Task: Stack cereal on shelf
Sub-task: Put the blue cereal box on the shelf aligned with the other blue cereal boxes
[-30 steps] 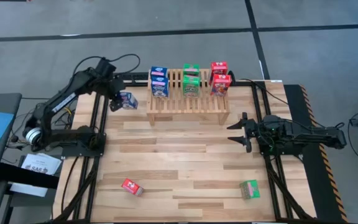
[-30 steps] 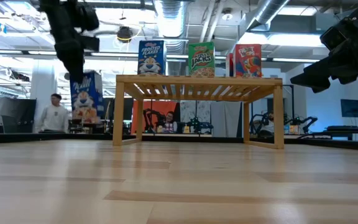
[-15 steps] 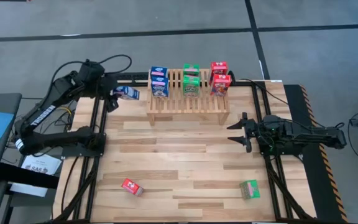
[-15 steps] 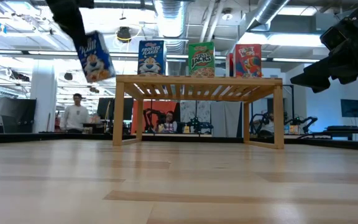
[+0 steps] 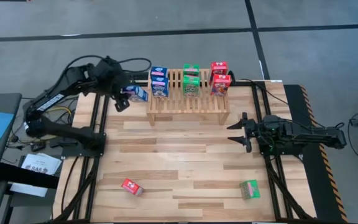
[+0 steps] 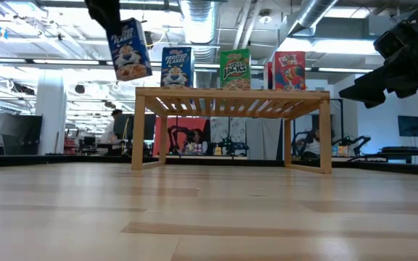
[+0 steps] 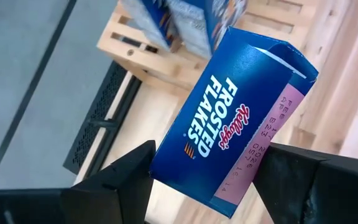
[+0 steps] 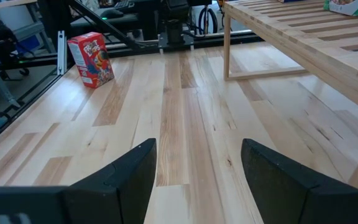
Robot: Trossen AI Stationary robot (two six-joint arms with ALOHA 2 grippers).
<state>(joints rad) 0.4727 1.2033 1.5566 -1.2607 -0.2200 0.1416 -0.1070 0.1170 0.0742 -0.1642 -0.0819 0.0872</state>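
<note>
Since a second ago the left gripper (image 5: 128, 94) has carried its blue box (image 5: 138, 93) up from beside the rack's left end and in toward the shelf (image 5: 188, 102); in the low view the box (image 6: 130, 49) now hangs tilted, above the slats' level and just off the left end, whereas it was lower and farther out. The jaws pinch this box across its narrow sides, and its side panel reads "Frosted Flakes" with a date stamp. The right gripper (image 5: 236, 130) has not shifted: it waits over the table's right side, fingers spread on nothing. On progress: six boxes appear to stand on the rack, two blue (image 5: 159, 82) at the left, two green (image 5: 191, 81) in the middle, two red (image 5: 219, 78) at the right. The fronts read "Frosted Flakes", "Apple Jacks", and on the red what looks like Froot Loops, though I cannot read it. Left to do: place the held blue box, then fetch the red box (image 5: 131, 186) and green box (image 5: 249, 189) lying on the near table
</note>
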